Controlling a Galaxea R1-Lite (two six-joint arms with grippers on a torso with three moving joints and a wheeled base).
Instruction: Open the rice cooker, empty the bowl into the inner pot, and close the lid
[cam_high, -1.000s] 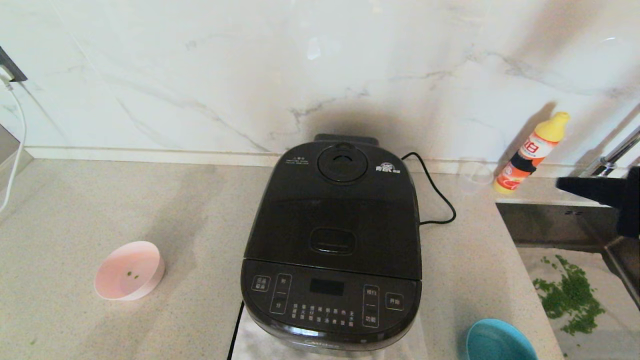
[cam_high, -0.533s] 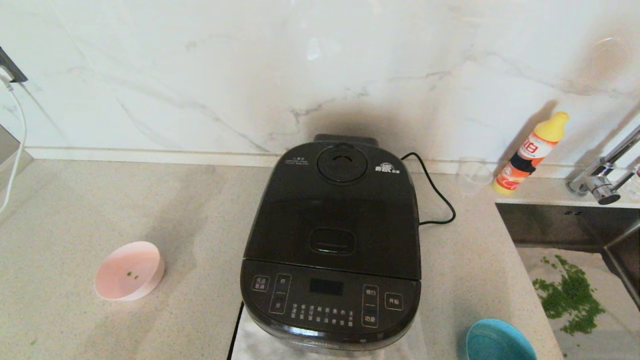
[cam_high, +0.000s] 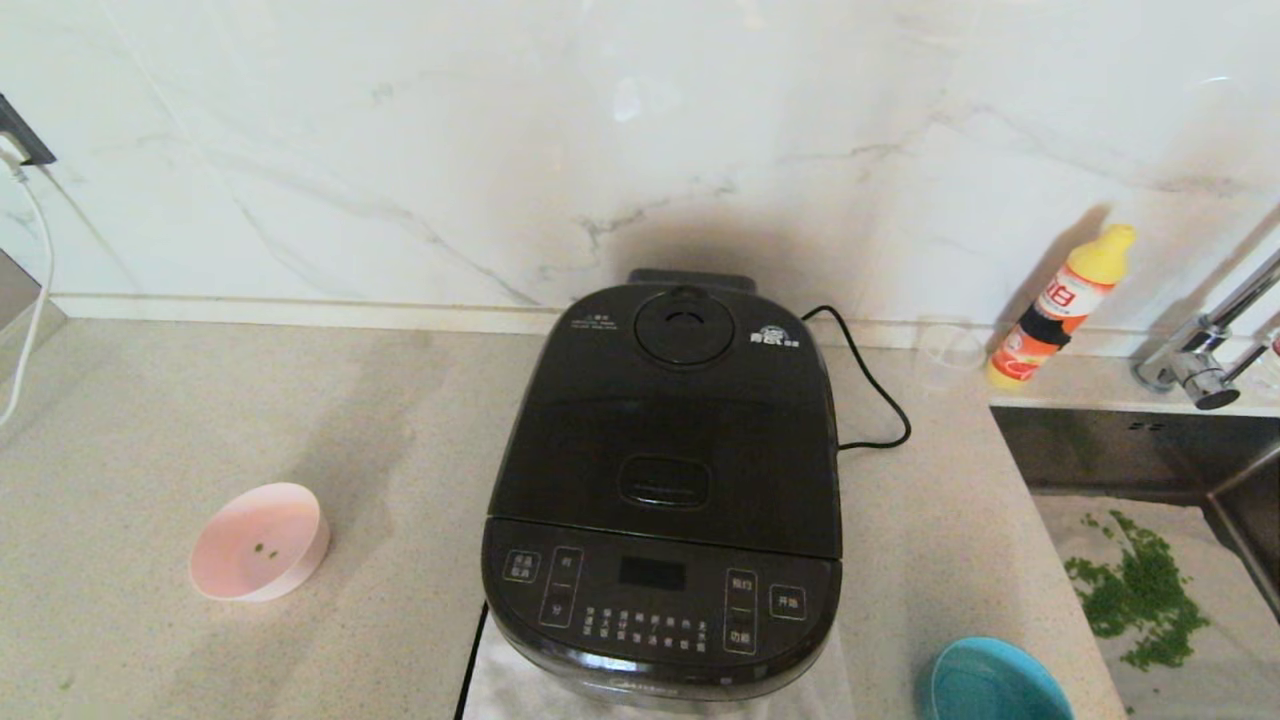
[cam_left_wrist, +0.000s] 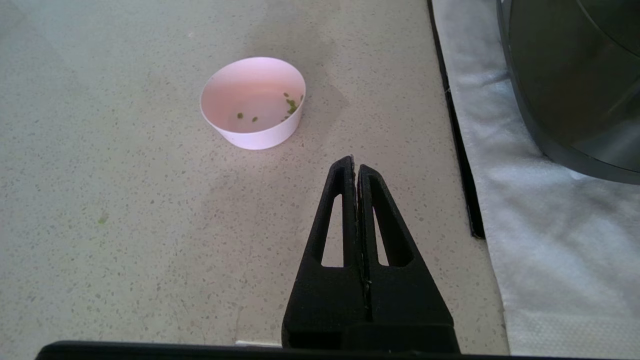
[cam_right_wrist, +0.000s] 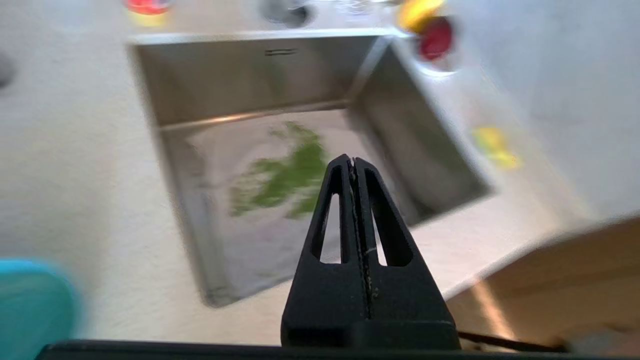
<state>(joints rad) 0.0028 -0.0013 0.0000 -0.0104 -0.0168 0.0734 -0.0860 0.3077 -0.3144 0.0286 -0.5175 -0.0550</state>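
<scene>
Lid (cam_high: 665, 440) down on cooker (cam_high: 660, 600); pink bowl (cam_high: 260, 542) nearly empty. Both grippers, left (cam_left_wrist: 355, 167) and right (cam_right_wrist: 351, 162), closed, holding nothing. Risk: lid unlatched if never pressed home.

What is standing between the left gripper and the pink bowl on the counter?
Nothing visible. In the left wrist view only bare counter lies between the shut left gripper and the pink bowl.

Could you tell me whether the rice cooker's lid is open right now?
No, the lid lies flat and closed on the rice cooker in the head view.
</scene>
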